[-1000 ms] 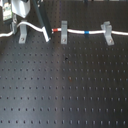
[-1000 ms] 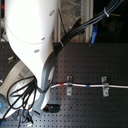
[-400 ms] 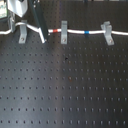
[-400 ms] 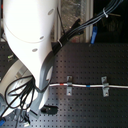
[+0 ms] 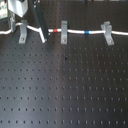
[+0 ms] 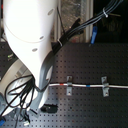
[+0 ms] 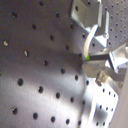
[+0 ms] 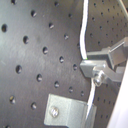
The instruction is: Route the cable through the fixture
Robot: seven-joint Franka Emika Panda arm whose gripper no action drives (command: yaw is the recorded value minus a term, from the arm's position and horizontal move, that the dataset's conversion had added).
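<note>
Jaws gripping cable [image 8: 82, 30], pinched thin between fingertips [image 8: 92, 64] in second wrist view. Cable looking light, floppy, going slack easily; best grabbing close beside fixture [image 5: 23, 31]. Farther along, cable running past middle clip [image 5: 64, 31] toward far clip [image 5: 106, 32].

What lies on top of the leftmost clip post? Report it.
The cable crosses the leftmost clip post's forked top in the first exterior view. Whether it sits inside the fork is too blurred to tell; the arm covers this post in the second exterior view.
</note>
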